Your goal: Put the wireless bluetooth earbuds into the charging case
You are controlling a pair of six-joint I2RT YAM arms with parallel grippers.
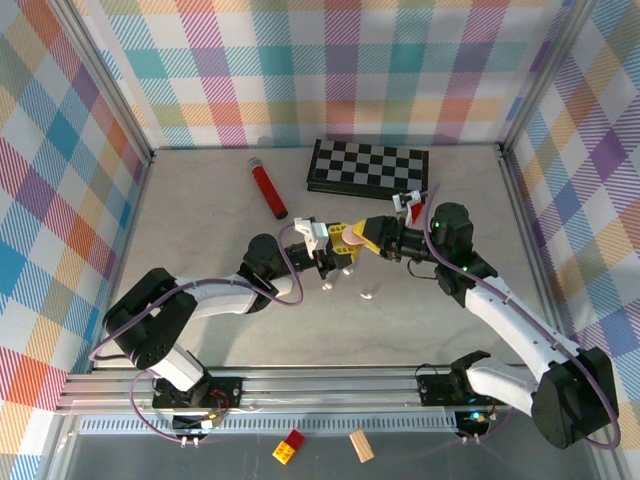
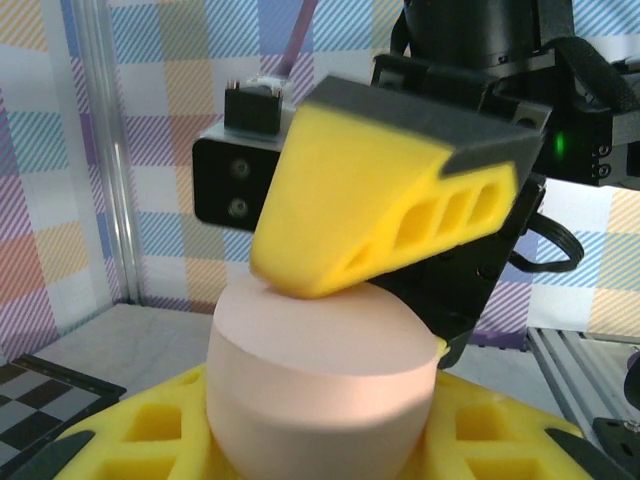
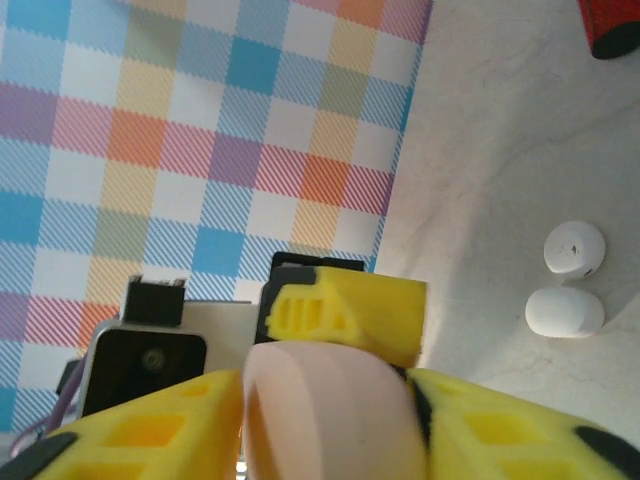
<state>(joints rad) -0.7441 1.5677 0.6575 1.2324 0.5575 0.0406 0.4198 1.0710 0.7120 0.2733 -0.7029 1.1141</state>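
A pink oval charging case point(image 1: 349, 243) hangs above the middle of the table, held between both grippers. My left gripper point(image 1: 338, 242) is shut on it, and the case point(image 2: 320, 370) sits between its yellow fingers point(image 2: 140, 430). From the other side my right gripper point(image 1: 366, 238) is shut on the same case point(image 3: 325, 420). One of its yellow fingers point(image 2: 380, 210) presses on the case's top. Three small white pieces point(image 3: 574, 249) point(image 3: 565, 312) lie on the table below, close together. They show as white specks point(image 1: 368, 294) point(image 1: 328, 285) just in front of the grippers.
A red cylinder point(image 1: 268, 188) lies at the back left and a folded chessboard point(image 1: 368, 166) at the back. A small red and white piece point(image 1: 408, 203) sits by my right wrist. A red-yellow brick point(image 1: 290, 448) and a wooden block point(image 1: 361, 446) lie beyond the near rail.
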